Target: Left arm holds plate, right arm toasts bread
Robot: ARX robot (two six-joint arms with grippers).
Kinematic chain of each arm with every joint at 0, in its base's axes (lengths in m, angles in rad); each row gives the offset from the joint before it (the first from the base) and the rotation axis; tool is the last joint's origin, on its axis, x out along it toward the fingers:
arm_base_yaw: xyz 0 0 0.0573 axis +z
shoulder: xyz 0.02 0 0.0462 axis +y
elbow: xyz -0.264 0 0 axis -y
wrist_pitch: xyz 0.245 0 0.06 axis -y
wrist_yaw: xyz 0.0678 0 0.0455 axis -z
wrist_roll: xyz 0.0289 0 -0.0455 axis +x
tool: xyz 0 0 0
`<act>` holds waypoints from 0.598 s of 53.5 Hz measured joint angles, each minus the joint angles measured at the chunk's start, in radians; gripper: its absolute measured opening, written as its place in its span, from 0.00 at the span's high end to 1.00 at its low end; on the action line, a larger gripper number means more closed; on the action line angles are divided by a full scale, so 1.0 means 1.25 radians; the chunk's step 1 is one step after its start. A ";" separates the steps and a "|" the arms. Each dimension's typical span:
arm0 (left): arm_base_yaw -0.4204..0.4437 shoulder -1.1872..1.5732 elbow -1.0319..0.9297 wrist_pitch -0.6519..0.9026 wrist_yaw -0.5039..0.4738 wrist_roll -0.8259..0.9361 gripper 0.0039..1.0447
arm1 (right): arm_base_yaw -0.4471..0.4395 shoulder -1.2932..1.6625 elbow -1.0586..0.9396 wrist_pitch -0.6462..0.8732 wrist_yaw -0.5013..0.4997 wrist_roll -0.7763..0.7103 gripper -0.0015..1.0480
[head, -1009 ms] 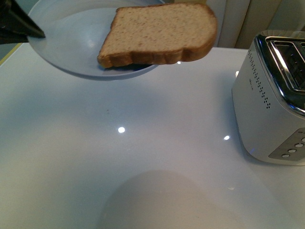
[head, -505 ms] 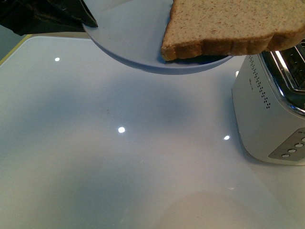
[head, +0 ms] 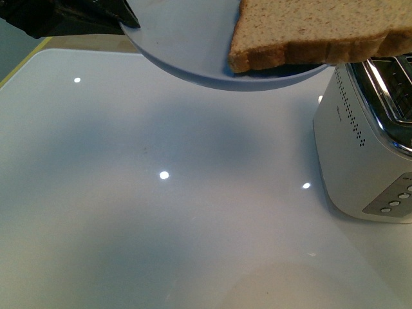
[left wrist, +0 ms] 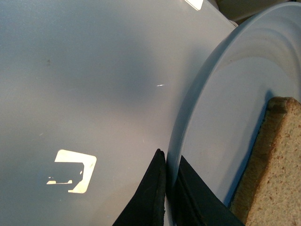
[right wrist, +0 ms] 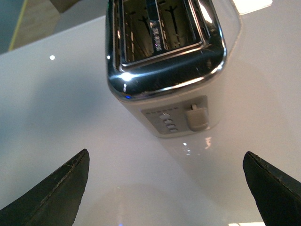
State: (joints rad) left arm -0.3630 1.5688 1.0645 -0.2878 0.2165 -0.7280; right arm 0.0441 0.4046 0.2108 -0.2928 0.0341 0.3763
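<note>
My left gripper point(head: 125, 18), black, is shut on the rim of the pale blue-grey plate point(head: 180, 45) and holds it in the air at the top of the front view, tilted, close to the toaster. The bread slice point(head: 315, 29), light brown with darker crust, lies on the plate and overhangs its right edge. In the left wrist view the jaws point(left wrist: 167, 174) pinch the plate rim point(left wrist: 197, 103), with the bread point(left wrist: 275, 174) beside them. My right gripper point(right wrist: 167, 188) is open and empty above the table, in front of the toaster point(right wrist: 164, 52). The right arm does not show in the front view.
The white and chrome toaster point(head: 367, 141) stands at the right on the glossy white table point(head: 161, 212); its slots point(right wrist: 157, 26) are empty, its lever point(right wrist: 198, 116) is up. A yellow line runs beyond the table's edge point(head: 26, 61) at the far left.
The left gripper has carried the plate and bread to the right, up to the toaster; in the last half second it only crept a little further right.
</note>
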 joint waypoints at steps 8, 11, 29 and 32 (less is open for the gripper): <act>0.000 0.000 0.000 0.004 0.003 -0.002 0.98 | 0.012 0.156 0.076 0.134 -0.074 0.106 0.08; 0.000 0.000 0.000 0.005 0.005 -0.002 0.98 | 0.013 0.221 0.103 0.185 -0.104 0.142 0.08; 0.000 0.000 0.000 0.009 0.009 -0.006 0.98 | 0.066 0.577 0.211 0.479 -0.273 0.356 0.08; 0.000 0.000 -0.001 0.010 0.009 -0.008 0.98 | 0.071 0.621 0.216 0.519 -0.280 0.376 0.08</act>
State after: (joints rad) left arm -0.3626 1.5688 1.0637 -0.2749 0.2279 -0.7380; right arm 0.1333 1.1805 0.4805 0.3553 -0.3161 0.8459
